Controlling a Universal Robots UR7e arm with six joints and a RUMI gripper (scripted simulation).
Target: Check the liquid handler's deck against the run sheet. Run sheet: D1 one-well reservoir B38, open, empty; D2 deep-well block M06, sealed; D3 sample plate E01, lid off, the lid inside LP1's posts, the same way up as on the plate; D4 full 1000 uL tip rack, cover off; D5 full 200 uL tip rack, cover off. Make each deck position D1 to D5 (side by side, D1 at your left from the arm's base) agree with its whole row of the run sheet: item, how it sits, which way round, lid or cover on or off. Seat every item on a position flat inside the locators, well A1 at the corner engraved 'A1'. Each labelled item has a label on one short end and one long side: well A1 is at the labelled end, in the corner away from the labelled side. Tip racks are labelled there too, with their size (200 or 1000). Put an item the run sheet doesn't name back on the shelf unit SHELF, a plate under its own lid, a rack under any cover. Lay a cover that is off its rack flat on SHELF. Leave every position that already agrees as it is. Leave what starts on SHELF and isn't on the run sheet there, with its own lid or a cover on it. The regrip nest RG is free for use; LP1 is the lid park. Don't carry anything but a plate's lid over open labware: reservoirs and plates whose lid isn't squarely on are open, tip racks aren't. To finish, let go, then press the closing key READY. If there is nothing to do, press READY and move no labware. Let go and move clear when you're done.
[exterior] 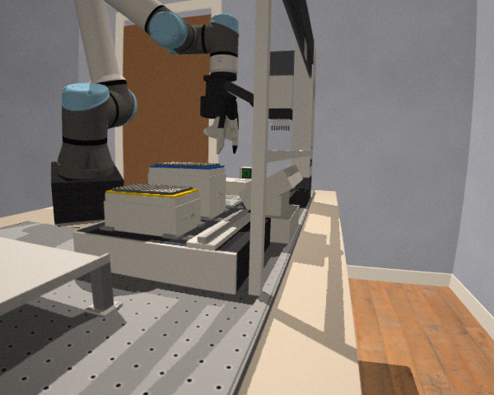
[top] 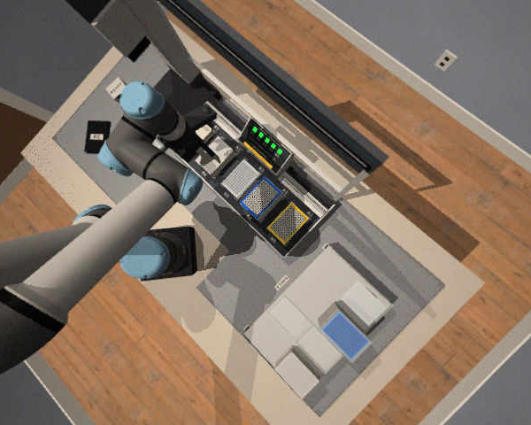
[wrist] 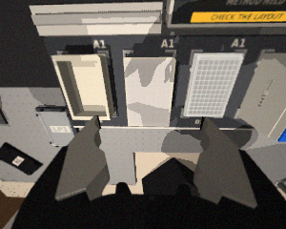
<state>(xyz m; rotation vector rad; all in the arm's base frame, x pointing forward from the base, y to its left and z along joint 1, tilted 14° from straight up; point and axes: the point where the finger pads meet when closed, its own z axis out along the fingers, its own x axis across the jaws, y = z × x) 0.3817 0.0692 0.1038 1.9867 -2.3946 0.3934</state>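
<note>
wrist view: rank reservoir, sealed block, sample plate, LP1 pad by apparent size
1. Reservoir, sealed block and sample plate: footprints look about alike, no ranking among them.
2. LP1 pad: clearly smallest, though partly hidden behind a pincer finger.

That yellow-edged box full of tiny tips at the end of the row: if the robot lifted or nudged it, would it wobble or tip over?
Probably not. The yellow-rimmed tip rack looks like a stiff, squat block, wider than tall, so tipping seems unlikely. It sits low between the deck's locators, so a sideways nudge would likely be resisted. Its smooth side walls might be slippery for the open gripper.
</note>
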